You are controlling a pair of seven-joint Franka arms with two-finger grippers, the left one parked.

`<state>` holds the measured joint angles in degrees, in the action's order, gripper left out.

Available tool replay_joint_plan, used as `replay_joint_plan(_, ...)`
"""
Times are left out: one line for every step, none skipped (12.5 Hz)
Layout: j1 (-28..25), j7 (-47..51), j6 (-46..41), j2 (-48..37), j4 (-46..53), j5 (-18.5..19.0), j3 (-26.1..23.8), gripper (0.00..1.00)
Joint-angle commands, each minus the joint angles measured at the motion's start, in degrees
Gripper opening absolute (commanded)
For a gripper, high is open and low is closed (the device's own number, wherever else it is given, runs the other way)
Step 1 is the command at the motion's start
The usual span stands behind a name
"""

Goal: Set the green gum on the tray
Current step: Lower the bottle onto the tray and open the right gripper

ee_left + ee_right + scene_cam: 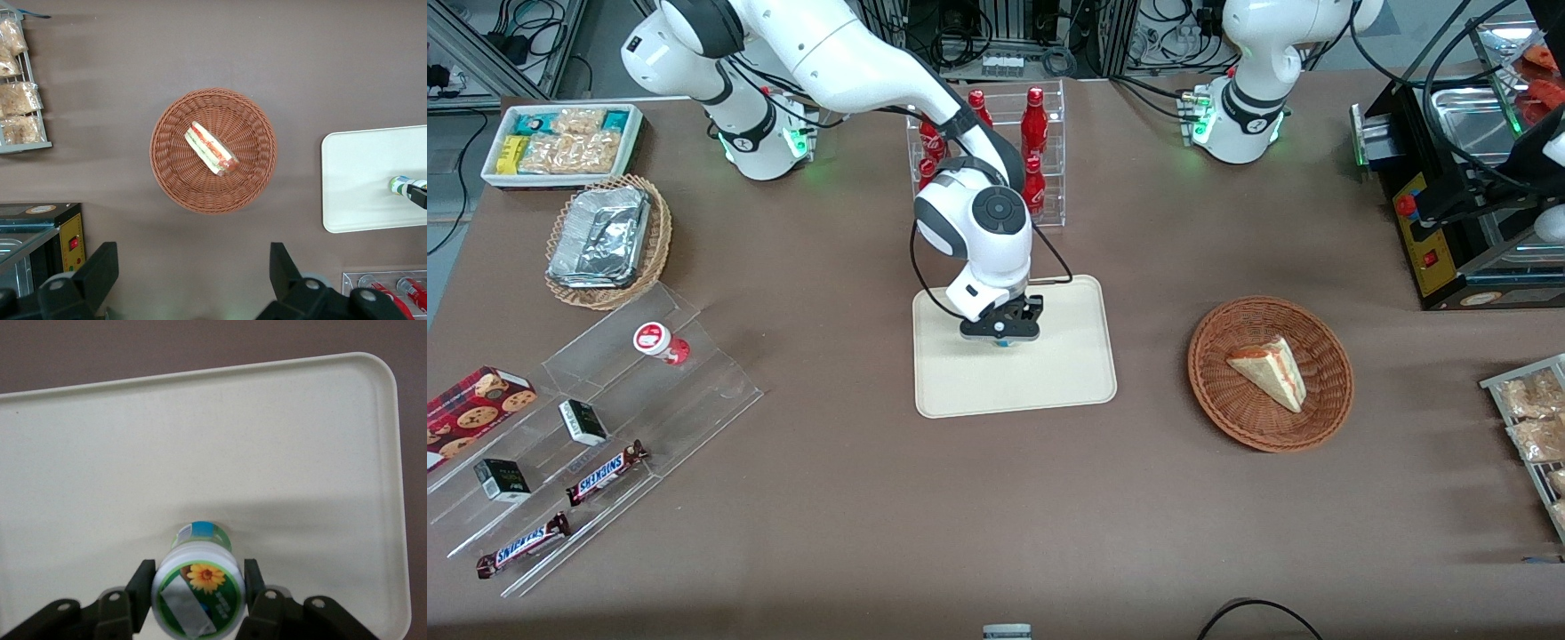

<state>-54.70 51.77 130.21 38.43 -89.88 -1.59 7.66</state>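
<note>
The green gum [198, 592] is a small bottle with a white lid and a green-rimmed flower label. It stands upright between the fingers [143, 583] of my right gripper [198, 588], which press against both sides of its lid. The gripper [1003, 336] hangs low over the middle of the cream-beige tray [1067, 373], and the bottle's base looks to be at the tray surface [200, 440]. The left wrist view shows the green gum [402, 185] above the tray [360, 173]. From the front, the hand hides most of the bottle.
A rack of red cola bottles [1032, 151] stands just past the tray, farther from the front camera. A wicker basket with a sandwich [1270, 373] sits toward the parked arm's end. A red-labelled container [660, 342] and Snickers bars [605, 471] rest on acrylic steps toward the working arm's end.
</note>
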Motion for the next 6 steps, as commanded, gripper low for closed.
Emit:
replay_joint_plan(-0.15, 0.96, 0.22, 1.82, 2.25, -0.35, -0.02, 0.00)
replay_joint_plan(-0.32, 1.49, 0.31, 2.26, 2.25, -0.35, -0.02, 0.00)
replay_joint_plan(-1.28, 2.62, 1.18, 2.70, 2.34, -0.26, -0.02, 0.00)
replay_joint_plan(-1.29, 2.89, 2.23, 3.14, 2.69, -0.26, -0.02, 0.00)
replay_joint_plan(-1.29, 2.98, 2.41, 3.40, 3.04, -0.26, -0.02, 0.00)
replay_joint_plan(-1.29, 2.90, 2.42, 3.49, 3.04, -0.26, -0.02, 0.37)
